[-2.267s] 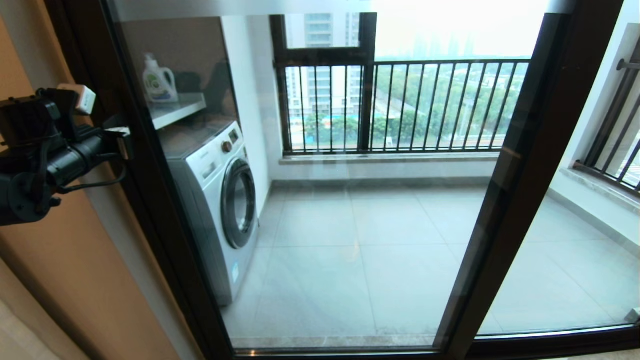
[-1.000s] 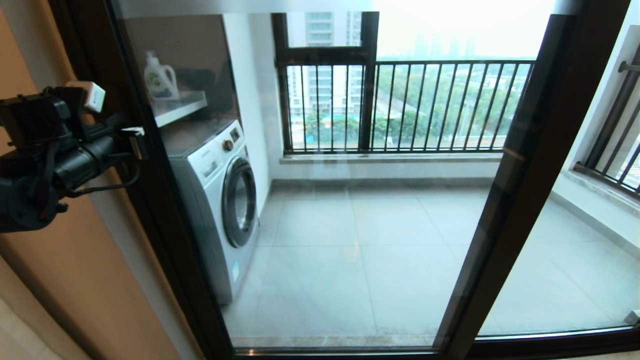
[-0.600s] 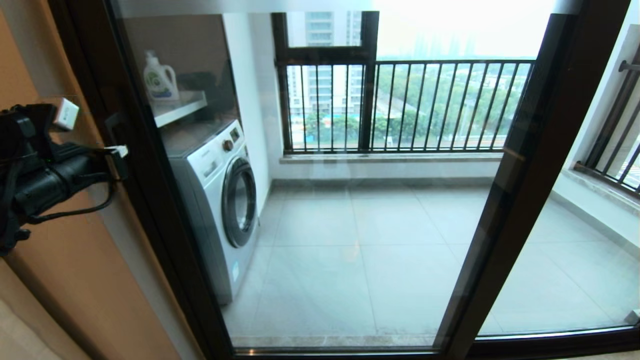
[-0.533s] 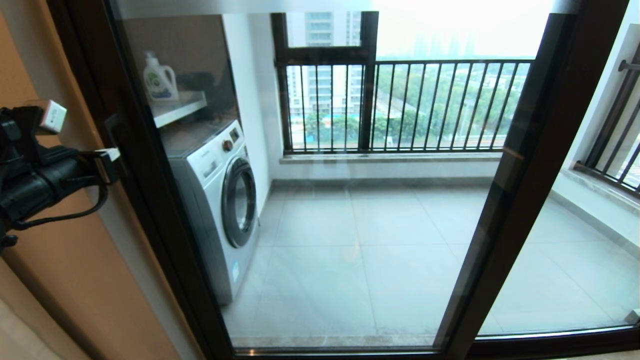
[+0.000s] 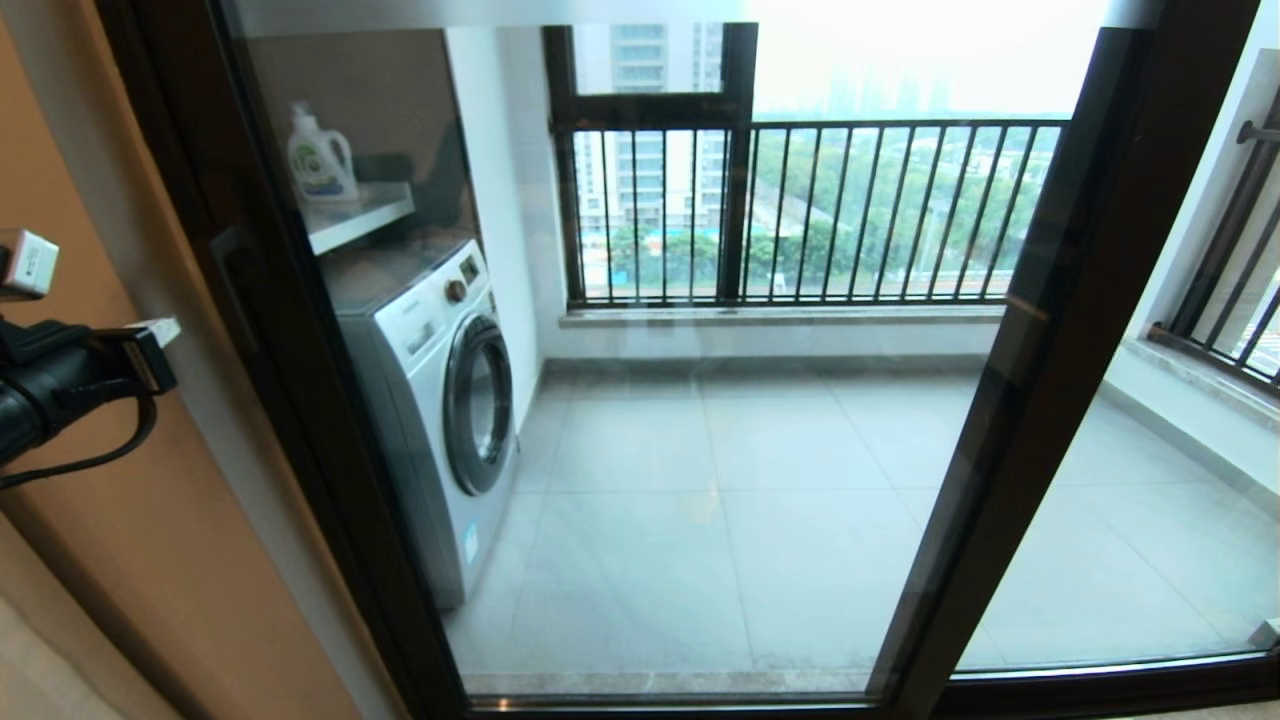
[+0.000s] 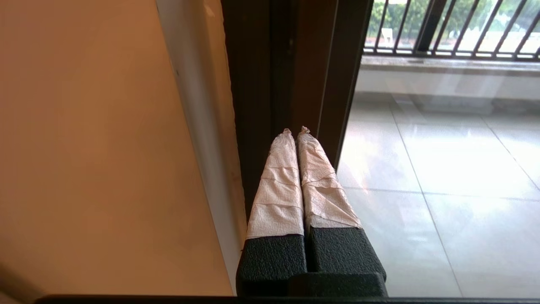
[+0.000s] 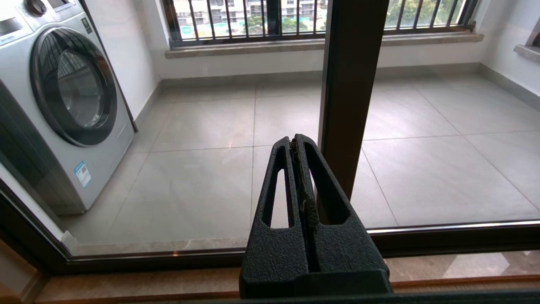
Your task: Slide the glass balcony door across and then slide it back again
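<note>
The glass balcony door (image 5: pixel 700 480) fills the head view, its dark left upright (image 5: pixel 300 420) against the tan wall and its right upright (image 5: pixel 1030 380) slanting down the right side. A small dark pull handle (image 5: pixel 228 275) sits on the left upright. My left arm (image 5: pixel 70 385) hangs at the far left edge, apart from the door. The left gripper (image 6: pixel 295 131), fingers wrapped in white tape, is shut on nothing and points at the dark upright (image 6: pixel 291 63). The right gripper (image 7: pixel 294 139) is shut and empty, low before the glass beside the right upright (image 7: pixel 350 84); the head view does not show it.
Behind the glass stand a white washing machine (image 5: pixel 440 400), a shelf with a detergent bottle (image 5: pixel 320 160), a tiled balcony floor (image 5: pixel 720 520) and a black-barred railing (image 5: pixel 850 210). A tan wall (image 5: pixel 150 560) borders the door on the left. The door track (image 7: pixel 422 236) runs along the floor.
My left arm has drawn back from the door's left upright and handle, moving left and down to the edge of the head view. The door has stood still over the last second.
</note>
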